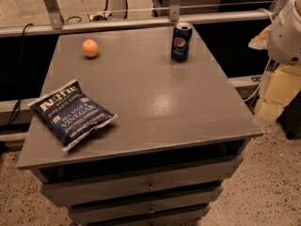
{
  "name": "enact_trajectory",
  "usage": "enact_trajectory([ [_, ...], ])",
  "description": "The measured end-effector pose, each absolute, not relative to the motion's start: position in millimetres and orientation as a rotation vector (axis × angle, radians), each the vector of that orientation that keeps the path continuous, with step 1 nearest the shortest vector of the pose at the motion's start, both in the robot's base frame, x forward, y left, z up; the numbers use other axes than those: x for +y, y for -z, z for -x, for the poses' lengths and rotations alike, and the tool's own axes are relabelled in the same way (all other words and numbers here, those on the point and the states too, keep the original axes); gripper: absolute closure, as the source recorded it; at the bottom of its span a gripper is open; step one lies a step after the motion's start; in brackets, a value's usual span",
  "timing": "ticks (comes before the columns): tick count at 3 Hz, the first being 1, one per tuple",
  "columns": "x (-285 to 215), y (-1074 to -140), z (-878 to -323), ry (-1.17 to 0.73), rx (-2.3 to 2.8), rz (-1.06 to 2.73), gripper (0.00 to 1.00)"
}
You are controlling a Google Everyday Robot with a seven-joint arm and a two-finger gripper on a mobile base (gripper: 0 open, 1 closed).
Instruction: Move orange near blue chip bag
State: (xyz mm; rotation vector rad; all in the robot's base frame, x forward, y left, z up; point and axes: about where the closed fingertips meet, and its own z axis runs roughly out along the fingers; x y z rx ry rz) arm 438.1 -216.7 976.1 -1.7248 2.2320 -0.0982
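Where speckled floor meets grey table | tool, seemingly, right

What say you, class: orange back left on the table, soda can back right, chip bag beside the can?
No. The camera view shows the chip bag at the front left, far from the soda can. The hand is in view.

The orange, small, round, smooth, sits far left on the tabletop; the blue chip bag (dark blue, white lettering) lies flat, askew, at the near left, well apart from it. The gripper hangs beyond the right edge.
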Motion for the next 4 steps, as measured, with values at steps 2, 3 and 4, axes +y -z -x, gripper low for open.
enact_trajectory([
  [2, -193, -971, -460, 0.005, 2.164, 1.728, 0.00],
  [3, -137, -963, -501, -0.110, 2.019, 1.762, 0.00],
  [4, -62, -966, -560, -0.265, 1.856, 1.743, 0.00],
])
